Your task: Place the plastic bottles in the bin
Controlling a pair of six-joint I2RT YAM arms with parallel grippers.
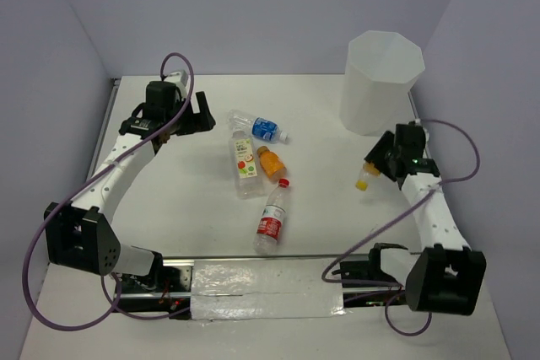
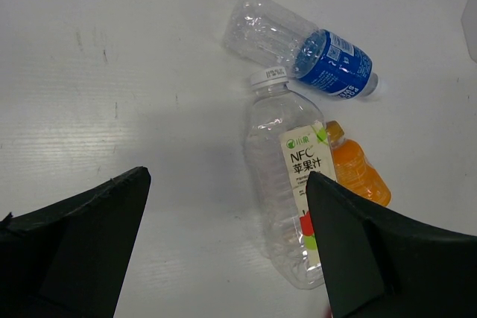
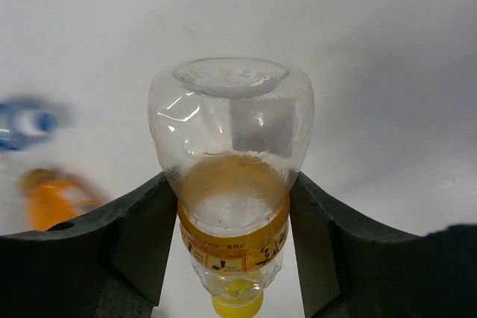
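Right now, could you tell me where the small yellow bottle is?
The small yellow bottle is held in the right gripper, at the right of the top view, just on the near side of the bin.

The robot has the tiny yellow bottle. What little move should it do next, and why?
Probably the right gripper should raise the tiny yellow bottle toward the bin. It is shut on the bottle, and the tall bin stands close beyond it, so the bottle must clear its rim.
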